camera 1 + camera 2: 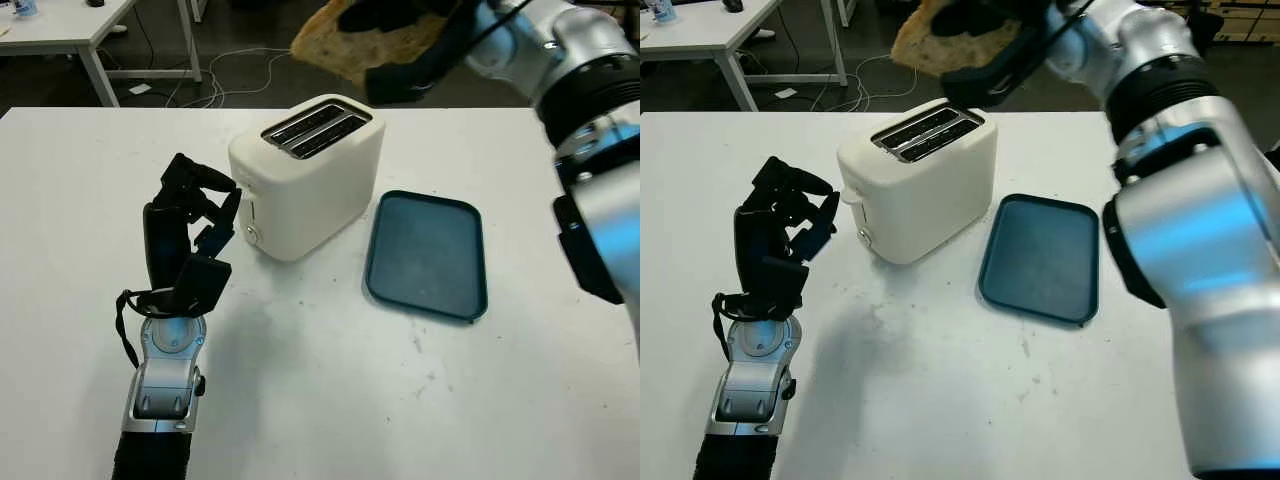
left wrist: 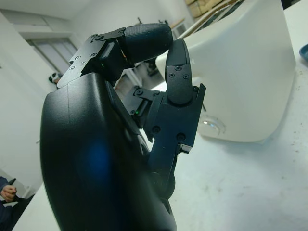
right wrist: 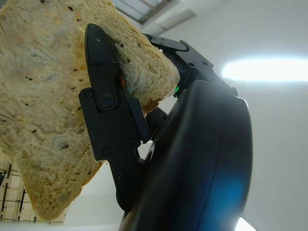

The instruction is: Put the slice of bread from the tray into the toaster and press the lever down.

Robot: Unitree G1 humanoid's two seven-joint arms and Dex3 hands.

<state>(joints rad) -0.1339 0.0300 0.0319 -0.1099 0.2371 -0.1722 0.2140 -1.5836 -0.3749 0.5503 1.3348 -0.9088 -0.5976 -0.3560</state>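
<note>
The left hand [image 1: 190, 235] is seen at the left of the white table [image 1: 80, 200], raised on its forearm just beside the toaster's left end. Its fingers [image 2: 178, 72] are curled in and nothing is grasped; in the left wrist view the fingertips are seen close to the toaster's end face, contact cannot be told. The cream toaster [image 1: 315, 180] is placed upright near the table's middle, set at an angle, with two open slots [image 1: 315, 128] on top and a round knob [image 1: 251, 233] low on the end facing the left hand. Just right of the toaster, the dark teal tray [image 1: 428, 255] is laid flat on the table, near the toaster but apart from it, with nothing on it. Above and behind the toaster, the slice of bread [image 1: 930, 45] is held in the air by the right hand [image 1: 990, 60], well clear of the slots. In the right wrist view the black fingers [image 3: 103, 96] are pressed against the speckled slice on one face, the bread being clamped firmly. The right arm [image 1: 1180, 230] is extended in from the right side.
</note>
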